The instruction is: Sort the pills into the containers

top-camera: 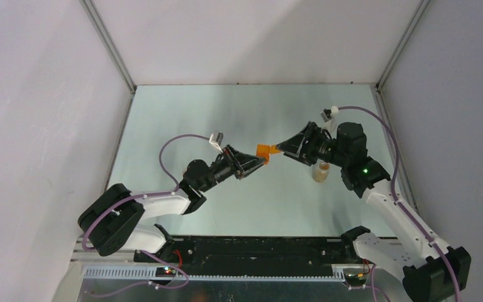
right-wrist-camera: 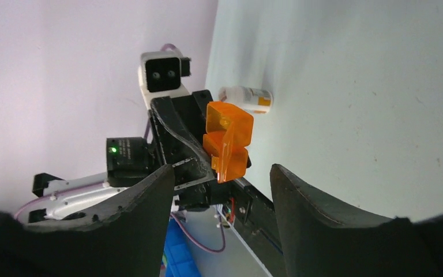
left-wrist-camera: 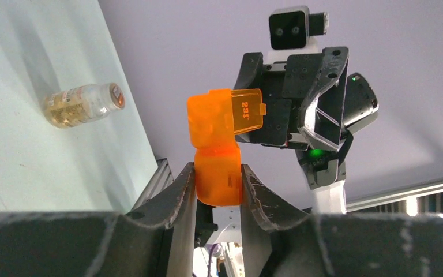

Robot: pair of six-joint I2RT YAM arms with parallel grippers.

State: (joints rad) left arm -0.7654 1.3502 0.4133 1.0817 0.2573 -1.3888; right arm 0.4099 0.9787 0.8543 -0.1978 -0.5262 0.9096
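While the left end effector [left-wrist-camera: 218, 179] clamps the lower half of the orange pill box [left-wrist-camera: 213, 124] aloft, the right end effector [right-wrist-camera: 222, 173] faces it, jaws spread. Likely light, stiff, slick plastic; the open hinged lid [left-wrist-camera: 248, 111] seems fragile, so hold the body. A bottle [left-wrist-camera: 83, 105] sits on the worktop [top-camera: 226, 113] beyond.

Your left arm [top-camera: 163, 202] and right arm [top-camera: 395, 207]: white link shells with bulky black joint housings. A lilac cable [top-camera: 175, 141] runs along each arm. The left gripper [top-camera: 264, 160] and right gripper [top-camera: 280, 149] are black wedges; their curved fingers [left-wrist-camera: 176, 199] show grey scuffs. Each wrist carries a white camera box [left-wrist-camera: 289, 29] with two dark lenses. A green light [top-camera: 365, 170] glows on your right arm.
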